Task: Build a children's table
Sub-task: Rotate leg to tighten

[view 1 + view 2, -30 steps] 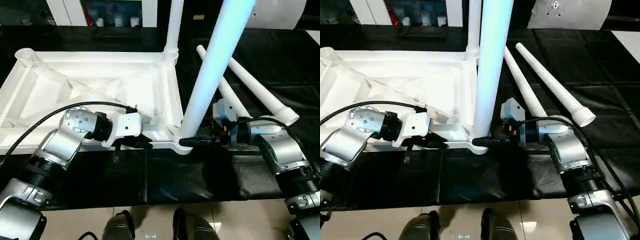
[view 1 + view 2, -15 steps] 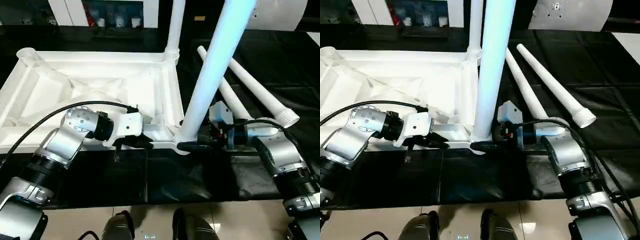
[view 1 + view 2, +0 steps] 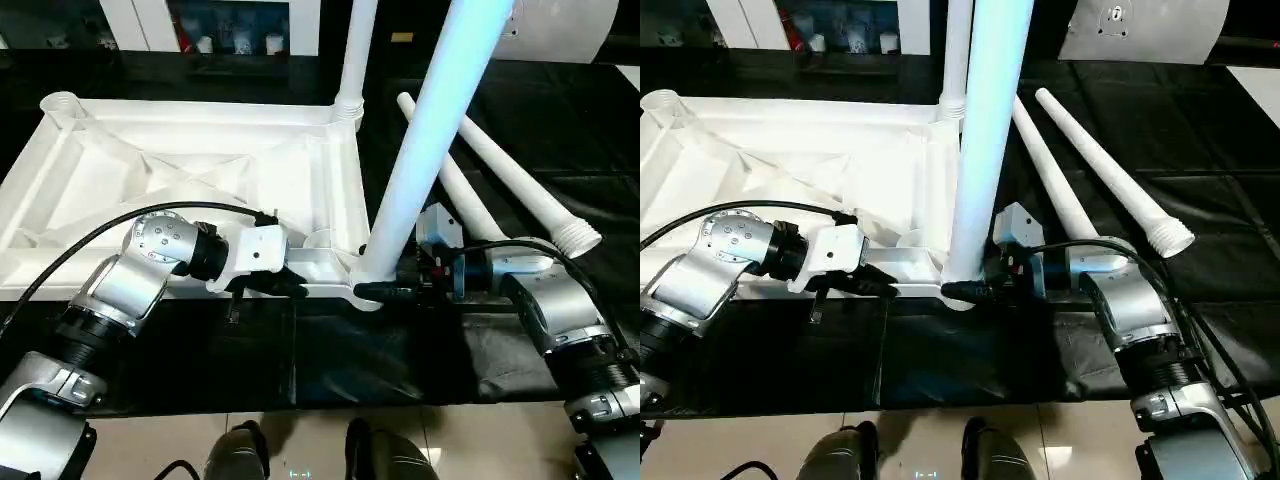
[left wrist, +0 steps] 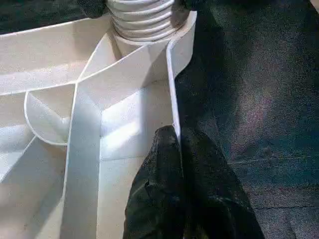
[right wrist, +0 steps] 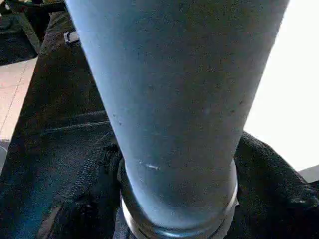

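I'm pinching the top's point(image 3: 190, 170) rim with the clenched left gripper point(image 3: 285, 285) to steady it, while the right gripper point(image 3: 385, 291) is grasping the leg point(image 3: 420, 170) at its socket.

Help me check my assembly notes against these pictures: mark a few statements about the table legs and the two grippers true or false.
1. Two legs stand upright in corner sockets of the table top. True: the near leg and the far leg.
2. Three spare legs lie on the black cover. False: two spare legs lie there.
3. The left gripper is shut on the table top's near rim. True.
4. The right gripper is at the far leg. False: its fingers sit either side of the near leg's base.
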Controlling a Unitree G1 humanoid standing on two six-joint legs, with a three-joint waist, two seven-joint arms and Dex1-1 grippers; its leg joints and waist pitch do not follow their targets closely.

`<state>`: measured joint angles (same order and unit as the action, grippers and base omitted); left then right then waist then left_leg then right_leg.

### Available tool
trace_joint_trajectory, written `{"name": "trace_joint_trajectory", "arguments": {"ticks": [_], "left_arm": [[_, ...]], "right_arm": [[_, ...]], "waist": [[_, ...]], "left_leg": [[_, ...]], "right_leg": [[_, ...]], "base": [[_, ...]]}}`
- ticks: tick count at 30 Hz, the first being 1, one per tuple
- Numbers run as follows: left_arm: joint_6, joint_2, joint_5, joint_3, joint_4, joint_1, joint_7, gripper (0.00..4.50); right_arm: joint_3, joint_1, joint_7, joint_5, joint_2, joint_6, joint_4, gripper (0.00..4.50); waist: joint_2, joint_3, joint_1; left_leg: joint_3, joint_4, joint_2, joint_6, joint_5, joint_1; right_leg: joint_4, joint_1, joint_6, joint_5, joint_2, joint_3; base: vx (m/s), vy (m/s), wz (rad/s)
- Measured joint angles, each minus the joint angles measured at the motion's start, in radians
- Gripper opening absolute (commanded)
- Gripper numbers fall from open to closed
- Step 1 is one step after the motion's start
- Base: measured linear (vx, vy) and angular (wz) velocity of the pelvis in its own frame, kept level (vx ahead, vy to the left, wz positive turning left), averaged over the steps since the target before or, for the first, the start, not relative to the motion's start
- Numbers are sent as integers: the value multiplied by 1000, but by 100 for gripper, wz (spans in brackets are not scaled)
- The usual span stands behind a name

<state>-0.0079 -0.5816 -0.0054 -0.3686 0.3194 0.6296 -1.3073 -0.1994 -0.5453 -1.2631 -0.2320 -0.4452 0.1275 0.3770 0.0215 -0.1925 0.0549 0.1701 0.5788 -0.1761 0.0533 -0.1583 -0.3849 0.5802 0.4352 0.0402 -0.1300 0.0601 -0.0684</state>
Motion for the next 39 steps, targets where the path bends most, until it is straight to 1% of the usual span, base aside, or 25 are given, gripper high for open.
{"name": "trace_joint_trajectory", "arguments": {"ticks": [3,4,7,9,10,11,13,14,15,17,18,21,22,24,25,26,27,31,34,37,38,39], "left_arm": [[10,0,-2,2,-7,-3,0,0],[30,0,-3,7,-24,-13,4,0],[116,2,-19,36,-83,-57,36,0],[198,16,-23,68,-141,-99,88,0],[234,20,-19,79,-164,-113,118,0],[290,40,-7,96,-192,-130,169,0],[369,86,11,116,-231,-149,254,0],[424,124,24,123,-257,-156,310,0],[463,159,35,130,-272,-160,353,0],[536,243,48,135,-296,-170,445,0],[560,267,51,133,-308,-174,474,0],[643,356,86,132,-336,-178,590,0],[651,377,96,131,-337,-178,617,0],[664,393,116,115,-344,-175,651,0],[665,392,119,110,-349,-175,656,0],[663,382,122,101,-354,-174,656,0],[660,373,121,95,-355,-171,654,0],[631,326,117,80,-363,-171,614,0],[588,268,109,73,-363,-171,559,0],[524,201,87,73,-358,-172,487,0],[499,177,76,73,-352,-172,458,0],[478,161,69,73,-347,-172,434,0]], "right_arm": [[3,5,1,-3,0,19,-11,277],[6,16,6,-4,1,26,-24,277],[18,60,55,-9,22,45,-71,276],[39,94,143,-6,75,60,-100,276],[49,102,194,-2,103,65,-104,276],[72,111,280,6,151,78,-105,276],[107,116,419,18,217,102,-106,276],[127,116,507,34,255,111,-106,276],[146,116,574,45,287,115,-104,276],[179,113,716,70,347,112,-95,275],[185,110,755,75,361,111,-91,275],[216,99,917,110,441,100,-78,275],[225,87,958,120,462,98,-66,275],[230,68,1010,134,483,89,-47,275],[230,68,1014,134,484,86,-46,310],[230,69,1012,134,484,86,-47,331],[230,69,1009,134,484,85,-47,331],[224,83,937,111,462,81,-65,374],[198,110,832,98,391,66,-84,400],[178,127,708,75,318,59,-88,427],[177,128,661,66,286,59,-91,427],[175,127,620,57,262,59,-96,444]], "waist": [[0,0,1],[0,0,1],[0,2,0],[-1,5,-5],[-1,5,-12],[-1,5,-23],[-1,5,-36],[-1,5,-46],[-1,5,-52],[0,5,-58],[0,4,-60],[0,4,-64],[0,3,-66],[0,3,-73],[-1,2,-74],[-1,2,-76],[-1,2,-76],[-1,2,-76],[0,3,-73],[-1,2,-62],[-1,2,-56],[-1,2,-50]], "left_leg": [[0,0,0,0,0,0],[0,0,0,0,0,0],[0,-2,0,0,0,1],[0,-2,0,0,0,2],[1,-2,0,0,0,3],[1,-1,0,1,0,3],[1,1,0,2,1,4],[0,2,0,2,1,4],[1,3,0,2,1,4],[0,6,1,1,1,3],[0,6,0,1,1,2],[-1,3,1,1,1,0],[-1,2,0,1,1,-1],[-4,0,0,1,0,-5],[-5,-3,0,1,0,-7],[-5,-4,0,1,0,-8],[-4,-3,1,1,0,-8],[-3,-3,2,1,0,-8],[-2,-3,2,-2,2,-8],[-1,-4,2,-2,2,-7],[-1,-4,1,-2,2,-6],[-1,-3,1,-2,2,-5]], "right_leg": [[0,0,0,0,0,0],[0,0,1,1,0,0],[0,0,2,1,0,0],[0,-1,2,1,0,0],[0,-1,-2,-1,0,0],[0,-1,-2,-1,0,0],[-2,0,-3,-2,0,0],[-4,0,-4,-2,0,0],[-5,0,-4,-2,0,0],[-7,1,-5,-3,1,-1],[-9,0,-6,-4,1,-2],[-19,0,-6,-4,1,-5],[-24,0,-6,-4,1,-7],[-36,-2,-6,-4,3,-16],[-42,-2,-6,-4,7,-23],[-46,-2,-6,-4,12,-31],[-46,-2,-6,-4,15,-33],[-46,-1,-6,-4,16,-33],[-40,0,-6,-3,16,-31],[-33,2,-2,5,16,-29],[-30,2,-2,7,16,-29],[-26,2,-2,7,16,-29]], "base": [[0,0,0],[0,0,0],[0,0,0],[0,0,0],[0,0,0],[0,0,0],[0,0,0],[-52,19,-10],[0,0,0],[0,0,0],[0,0,0],[0,0,0],[0,0,0],[0,0,0],[0,0,0],[0,0,0],[0,0,0],[0,0,0],[0,0,0],[0,0,0],[0,0,0],[0,0,0]]}}
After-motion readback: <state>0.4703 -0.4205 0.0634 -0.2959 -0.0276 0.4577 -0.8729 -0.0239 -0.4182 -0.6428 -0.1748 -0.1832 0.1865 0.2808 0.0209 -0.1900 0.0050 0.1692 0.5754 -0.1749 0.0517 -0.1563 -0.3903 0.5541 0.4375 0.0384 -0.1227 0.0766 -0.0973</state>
